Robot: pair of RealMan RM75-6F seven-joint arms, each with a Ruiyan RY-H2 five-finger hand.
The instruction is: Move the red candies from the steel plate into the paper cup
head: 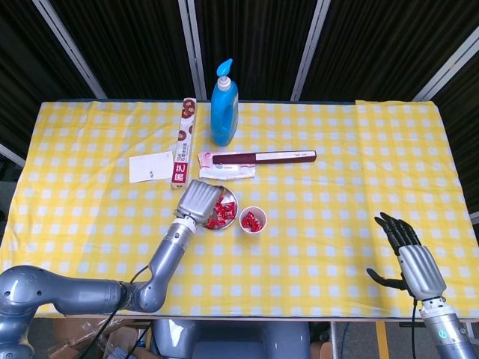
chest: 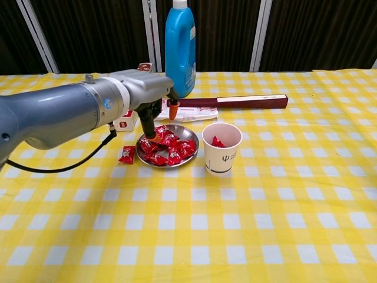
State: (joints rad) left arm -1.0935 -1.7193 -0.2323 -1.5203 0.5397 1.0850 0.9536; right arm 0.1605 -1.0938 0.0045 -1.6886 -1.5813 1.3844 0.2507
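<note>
The steel plate (chest: 188,133) holds several red candies (chest: 171,151) and stands left of the white paper cup (chest: 222,154). Red candy (chest: 217,142) lies inside the cup. My left hand (chest: 147,97) hovers over the plate's left side with fingers apart and nothing in them; one orange fingertip (chest: 154,137) is down at the candies. From the head view, the left hand (head: 197,200) covers the left part of the plate (head: 234,202), and the cup (head: 253,220) sits just right of it. My right hand (head: 412,258) hangs open at the table's near right edge.
One stray red candy (chest: 126,154) lies on the cloth left of the plate. Behind the plate are a blue pump bottle (head: 224,105), a long snack box (head: 184,142), a dark red flat box (head: 262,157) on a packet, and a white card (head: 150,166).
</note>
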